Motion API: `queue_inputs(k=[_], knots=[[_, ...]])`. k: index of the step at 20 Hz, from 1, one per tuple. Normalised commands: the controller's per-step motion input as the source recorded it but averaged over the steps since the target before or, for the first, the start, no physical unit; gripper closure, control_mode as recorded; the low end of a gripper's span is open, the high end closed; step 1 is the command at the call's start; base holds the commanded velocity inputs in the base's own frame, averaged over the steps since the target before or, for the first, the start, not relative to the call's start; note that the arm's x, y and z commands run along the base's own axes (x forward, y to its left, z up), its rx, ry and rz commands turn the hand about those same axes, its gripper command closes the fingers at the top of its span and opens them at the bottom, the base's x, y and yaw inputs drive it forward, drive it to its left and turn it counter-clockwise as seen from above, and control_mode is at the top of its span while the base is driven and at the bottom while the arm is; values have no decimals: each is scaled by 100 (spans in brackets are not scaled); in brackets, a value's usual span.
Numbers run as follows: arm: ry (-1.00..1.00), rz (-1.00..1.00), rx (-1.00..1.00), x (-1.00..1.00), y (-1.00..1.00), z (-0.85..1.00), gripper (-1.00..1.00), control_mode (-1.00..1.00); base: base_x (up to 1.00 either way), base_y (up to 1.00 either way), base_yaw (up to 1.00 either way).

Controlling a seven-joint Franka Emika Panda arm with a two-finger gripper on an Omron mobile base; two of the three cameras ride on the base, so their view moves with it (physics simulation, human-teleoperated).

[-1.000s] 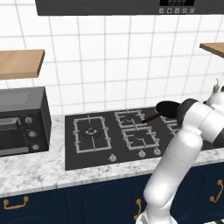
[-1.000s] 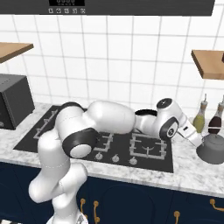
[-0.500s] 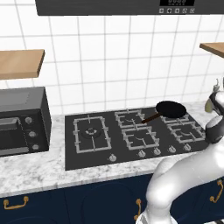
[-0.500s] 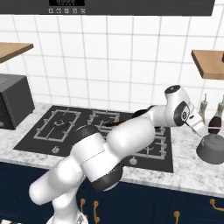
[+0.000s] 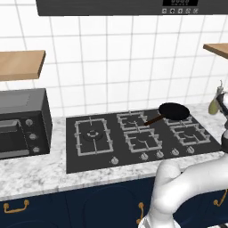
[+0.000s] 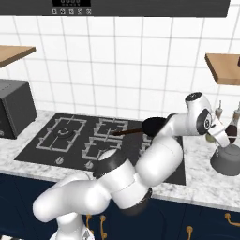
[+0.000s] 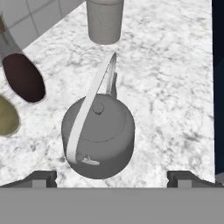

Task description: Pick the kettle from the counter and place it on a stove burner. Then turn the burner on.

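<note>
The setting is a white-tiled kitchen wall above a speckled marble counter (image 5: 40, 171) carrying a black glass cooktop (image 5: 142, 138). In the left base view, the stove burner (image 5: 92, 135), the widest grate, is unoccupied at the cooktop's left end; a black frying pan (image 5: 173, 111) occupies a rear grate, and a toaster oven (image 5: 22, 122) stands beside the cooktop. In the right base view, the arm reaches across to the counter's right end, placing the gripper (image 6: 226, 138) just above the kettle (image 6: 227, 160), which rests on the marble beside two bottles (image 6: 233, 125). In the hand view, the kettle (image 7: 98, 135) lies directly below, its flat handle (image 7: 89, 107) running diagonally. The finger tips (image 7: 41, 178) stand wide apart, holding nothing, presumably spread to straddle that handle. A pale cup (image 7: 105, 19) stands beyond.
</note>
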Motion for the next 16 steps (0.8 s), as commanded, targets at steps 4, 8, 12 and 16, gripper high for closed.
queue_inputs(k=[4, 8, 12, 16], knots=[[8, -3, 0, 49, -5, -5, -100, -100, 0, 0, 0], [6, -4, 0, 21, -42, -39, -100, -100, 0, 0, 0], [4, -5, 0, 15, -54, -41, -100, -100, 0, 0, 0], [0, 0, 0, 39, -7, -16, 100, -100, 0, 0, 0]])
